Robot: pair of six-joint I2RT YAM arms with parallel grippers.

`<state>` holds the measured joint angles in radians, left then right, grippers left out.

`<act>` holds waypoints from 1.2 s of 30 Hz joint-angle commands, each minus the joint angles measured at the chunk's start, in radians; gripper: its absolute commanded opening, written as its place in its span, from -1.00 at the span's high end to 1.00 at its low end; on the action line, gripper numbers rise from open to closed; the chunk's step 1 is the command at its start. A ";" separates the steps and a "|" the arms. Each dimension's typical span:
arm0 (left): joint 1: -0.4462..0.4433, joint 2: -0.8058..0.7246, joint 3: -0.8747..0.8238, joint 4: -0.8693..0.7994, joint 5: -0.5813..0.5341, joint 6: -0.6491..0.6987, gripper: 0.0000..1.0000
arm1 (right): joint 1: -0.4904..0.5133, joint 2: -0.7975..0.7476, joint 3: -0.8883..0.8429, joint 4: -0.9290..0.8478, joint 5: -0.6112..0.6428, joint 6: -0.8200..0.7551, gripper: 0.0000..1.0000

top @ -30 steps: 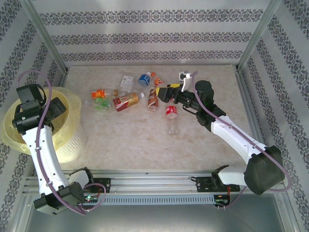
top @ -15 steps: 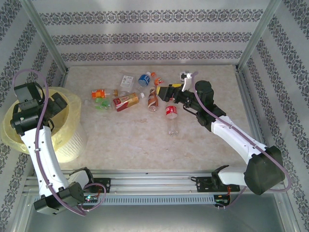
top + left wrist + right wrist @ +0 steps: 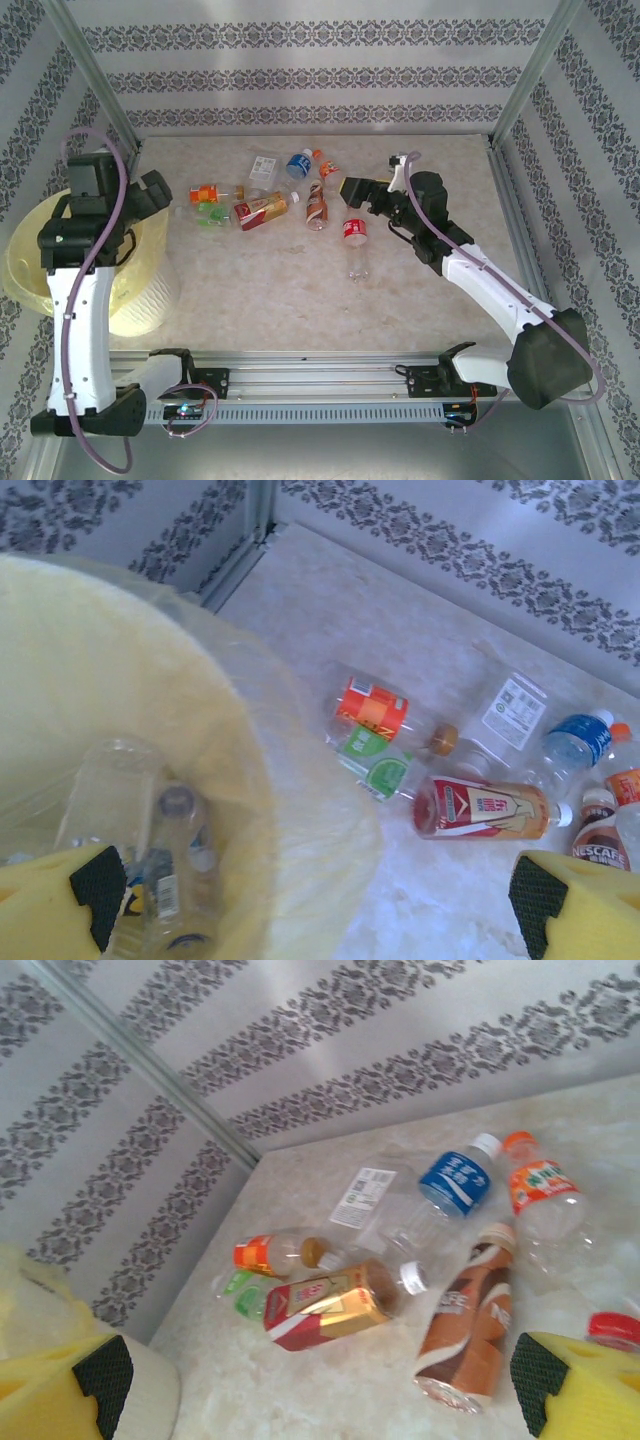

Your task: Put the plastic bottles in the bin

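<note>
Several plastic bottles lie in a cluster at the table's far middle: an orange-labelled one point(image 3: 205, 192), a green one point(image 3: 208, 213), a red-and-gold one point(image 3: 262, 210), a blue one point(image 3: 298, 163), a brown one point(image 3: 316, 205) and a red-labelled one point(image 3: 355, 232). The pale-yellow bin point(image 3: 150, 292) stands at the left edge, with clear bottles point(image 3: 170, 880) inside it. My left gripper point(image 3: 156, 195) hovers open and empty over the bin's right rim point(image 3: 235, 740). My right gripper point(image 3: 352, 188) hangs open above the red-labelled bottle, right of the brown bottle point(image 3: 470, 1330) and the red-and-gold bottle point(image 3: 330, 1310).
Patterned walls and metal corner posts point(image 3: 100, 90) close in the table on three sides. A clear bottle with a white label point(image 3: 265, 165) and an orange-capped bottle point(image 3: 325, 165) lie at the back of the cluster. Bare tabletop point(image 3: 280, 300) spreads between the cluster and the near rail.
My left arm has swung from over the bin's middle up and right to its right rim. The right gripper has shifted slightly to the right and turned.
</note>
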<state>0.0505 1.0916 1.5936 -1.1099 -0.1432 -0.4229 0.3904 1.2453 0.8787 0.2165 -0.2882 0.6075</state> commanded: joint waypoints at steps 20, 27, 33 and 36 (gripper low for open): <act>-0.427 0.298 0.100 0.281 -0.002 -0.043 -0.99 | -0.225 0.266 0.237 -0.481 0.208 0.066 -0.96; -0.428 0.306 0.054 0.347 0.102 -0.104 -0.99 | -0.245 0.518 0.485 -0.653 0.199 0.065 -0.96; -0.427 0.297 0.034 0.338 0.076 -0.100 -0.99 | -0.247 0.730 0.722 -0.752 0.183 0.102 -0.96; -0.425 0.295 0.023 0.334 0.063 -0.106 -0.99 | -0.241 0.809 0.826 -0.781 0.201 0.131 -0.96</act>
<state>-0.3668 1.4033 1.6299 -0.8059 -0.0746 -0.5079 0.1524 2.0090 1.6241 -0.4824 -0.1013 0.6952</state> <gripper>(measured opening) 0.997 0.980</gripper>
